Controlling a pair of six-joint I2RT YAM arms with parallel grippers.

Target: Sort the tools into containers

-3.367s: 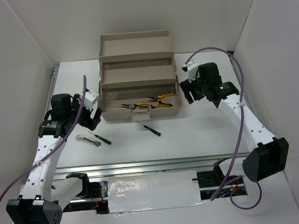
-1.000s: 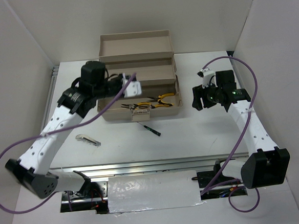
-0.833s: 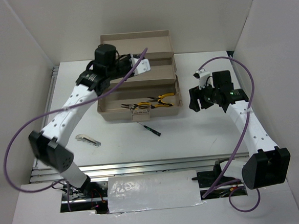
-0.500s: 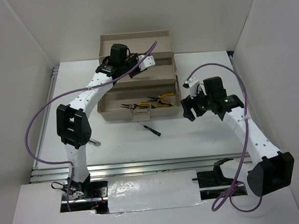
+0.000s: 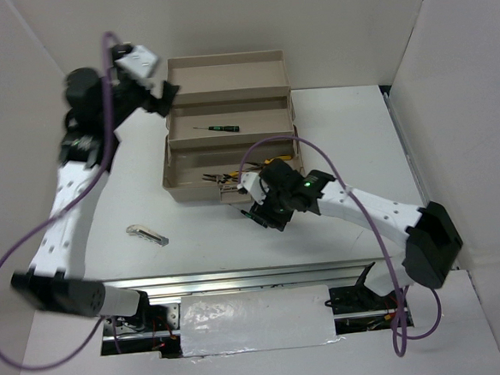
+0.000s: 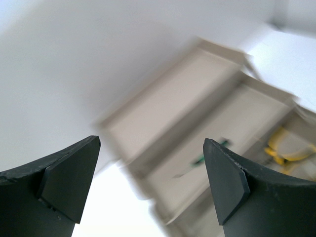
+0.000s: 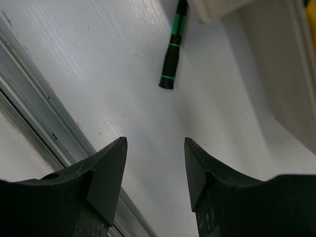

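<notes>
— How far along with the sorting?
— Past the middle, probably. Can see one thin screwdriver (image 5: 216, 129) in the middle tier of the toolbox (image 5: 225, 73), and yellow-handled pliers (image 5: 272, 162) in the lowest tier.
— And not yet sorted?
— Can count two on the table: a second screwdriver (image 7: 173, 54), just in front of the toolbox, and a small grey tool (image 5: 146, 235), well apart to the left.
— Then about the right gripper (image 7: 155, 143)?
— Hanging low over the table, close to that second screwdriver. Open about halfway. Holding nothing, touching nothing; only bare table between the fingers, with the dark handle a little ahead of the tips.
— And the left gripper (image 6: 150, 143)?
— High up beside the far left corner of the toolbox. Spread fully wide, with nothing inside.
— So what to expect for the next move?
— Most likely moving forward a bit, then closing across the thin handle. Easy to push it away instead of catching it, so better to go slowly.
</notes>
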